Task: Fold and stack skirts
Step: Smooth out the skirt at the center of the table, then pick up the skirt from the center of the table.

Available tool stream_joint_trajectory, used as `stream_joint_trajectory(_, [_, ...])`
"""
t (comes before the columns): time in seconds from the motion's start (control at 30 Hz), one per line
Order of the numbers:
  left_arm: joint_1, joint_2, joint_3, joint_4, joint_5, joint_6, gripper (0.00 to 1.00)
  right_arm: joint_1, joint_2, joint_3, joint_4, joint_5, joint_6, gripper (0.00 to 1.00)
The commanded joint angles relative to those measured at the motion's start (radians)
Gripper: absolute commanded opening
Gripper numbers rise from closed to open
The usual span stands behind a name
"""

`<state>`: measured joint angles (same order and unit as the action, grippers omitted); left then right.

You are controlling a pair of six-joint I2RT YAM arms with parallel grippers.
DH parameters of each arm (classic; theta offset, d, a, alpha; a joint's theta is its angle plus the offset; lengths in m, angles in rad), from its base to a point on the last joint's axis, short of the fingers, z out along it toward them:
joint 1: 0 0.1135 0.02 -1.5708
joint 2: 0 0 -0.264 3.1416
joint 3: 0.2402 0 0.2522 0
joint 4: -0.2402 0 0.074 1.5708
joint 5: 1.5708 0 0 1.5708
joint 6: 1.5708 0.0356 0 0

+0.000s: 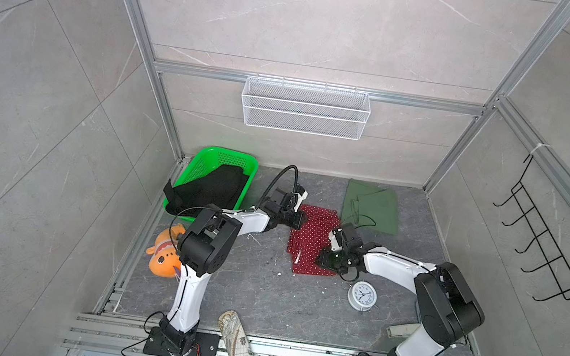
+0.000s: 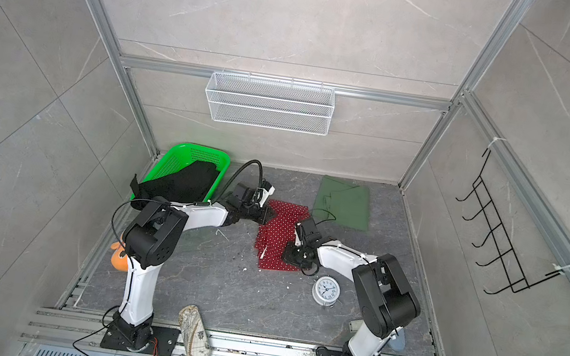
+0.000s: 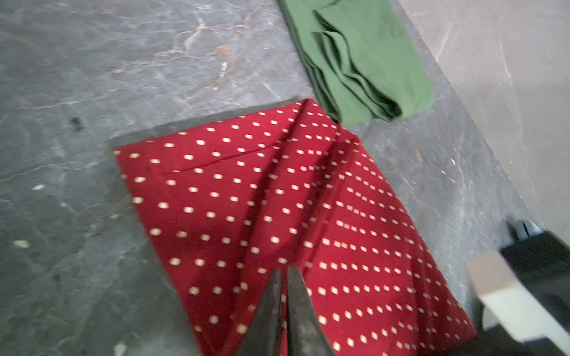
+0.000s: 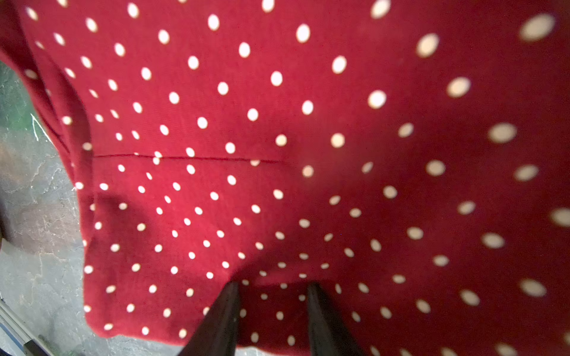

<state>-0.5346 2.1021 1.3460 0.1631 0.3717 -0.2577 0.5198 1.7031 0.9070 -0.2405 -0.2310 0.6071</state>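
Red skirt [image 1: 307, 250], white-dotted, lies mid-desk, part folded, with pleats and a seam line showing. It is thin, soft cloth, light and without stiffness, so I judge it will sag and slide over itself unless raised by two corners together. Left claw [image 3: 284, 271] is clenched almost to nothing and hangs empty above the skirt's far-left edge. Right claw [image 4: 273, 285] stands released, jaws apart astride the cloth toward the skirt's near-right corner; no pinch is visible there. Best hold, in my view, is at hem or waistband corners, where doubled layers should grip better than the flat middle. Green skirt [image 1: 372, 208] lies folded at the far right of the desk [image 1: 241, 290], just beside the red one's far corner, and is the likely base of the stack. Black skirt [image 1: 214, 188] is heaped in the green basket [image 1: 227, 151] at far left, one end over the rim. Open room is the bare desk to the near left of the red skirt. Obstructions noted: alarm clock [image 1: 362, 295] near the right claw's wrist, orange plush toy [image 1: 164, 256] at the left edge beside the left arm, wall close behind the green skirt
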Motion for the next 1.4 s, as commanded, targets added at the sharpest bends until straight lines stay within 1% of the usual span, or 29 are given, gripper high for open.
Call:
stream_joint_trajectory(0.0, [0.011,0.043,0.044,0.019,0.01,-0.025,0.1,0.003,0.015,-0.027,-0.047,0.035,-0.002,0.41])
stream_joint_trajectory(0.17, [0.022,0.063,0.047,0.032,0.011,-0.037,0.09,0.003,0.012,-0.009,-0.045,-0.004,-0.003,0.42])
stream_joint_trajectory(0.23, [0.026,0.042,0.03,0.052,0.009,-0.045,0.1,0.003,-0.006,0.007,-0.045,-0.019,-0.01,0.46])
stream_joint_trajectory(0.3, [0.031,0.006,0.012,0.069,0.001,-0.05,0.14,-0.005,-0.028,0.038,-0.063,-0.025,-0.015,0.52])
stream_joint_trajectory(0.33, [0.033,-0.011,0.005,0.074,0.0,-0.051,0.17,-0.014,-0.037,0.054,-0.073,-0.025,-0.016,0.54])
stream_joint_trajectory(0.37, [0.034,-0.035,-0.003,0.078,-0.002,-0.052,0.22,-0.026,-0.047,0.074,-0.088,-0.024,-0.017,0.55])
stream_joint_trajectory(0.47, [0.036,-0.107,-0.034,0.089,-0.005,-0.058,0.44,-0.082,-0.068,0.123,-0.114,-0.05,-0.029,0.57])
stream_joint_trajectory(0.5, [0.036,-0.133,-0.048,0.097,0.0,-0.065,0.49,-0.111,-0.076,0.133,-0.109,-0.088,-0.036,0.58])
stream_joint_trajectory(0.63, [0.036,-0.215,-0.127,0.157,0.032,-0.098,0.65,-0.252,-0.09,0.143,-0.082,-0.225,-0.041,0.6])
stream_joint_trajectory(0.77, [0.035,-0.26,-0.212,0.217,0.073,-0.134,0.75,-0.352,-0.051,0.207,-0.176,-0.319,-0.133,0.62])
stream_joint_trajectory(0.8, [0.032,-0.26,-0.224,0.219,0.081,-0.139,0.76,-0.366,-0.044,0.209,-0.177,-0.334,-0.145,0.66])
stream_joint_trajectory(0.83, [0.03,-0.258,-0.238,0.219,0.088,-0.144,0.78,-0.381,-0.038,0.211,-0.18,-0.332,-0.154,0.98])
stream_joint_trajectory(0.87, [0.027,-0.257,-0.253,0.222,0.088,-0.148,0.79,-0.397,-0.034,0.204,-0.172,-0.333,-0.16,1.0])
stream_joint_trajectory(0.93, [0.021,-0.252,-0.281,0.23,0.087,-0.155,0.82,-0.421,-0.02,0.206,-0.168,-0.344,-0.17,1.0])
stream_joint_trajectory(1.13, [-0.013,-0.242,-0.356,0.257,0.044,-0.159,0.99,-0.466,0.027,0.205,-0.172,-0.366,-0.186,1.0])
stream_joint_trajectory(1.3, [-0.048,-0.218,-0.368,0.271,0.006,-0.156,1.0,-0.472,0.065,0.188,-0.148,-0.368,-0.181,1.0])
stream_joint_trajectory(1.37, [-0.057,-0.204,-0.365,0.275,-0.007,-0.165,0.97,-0.472,0.083,0.181,-0.133,-0.369,-0.178,0.99])
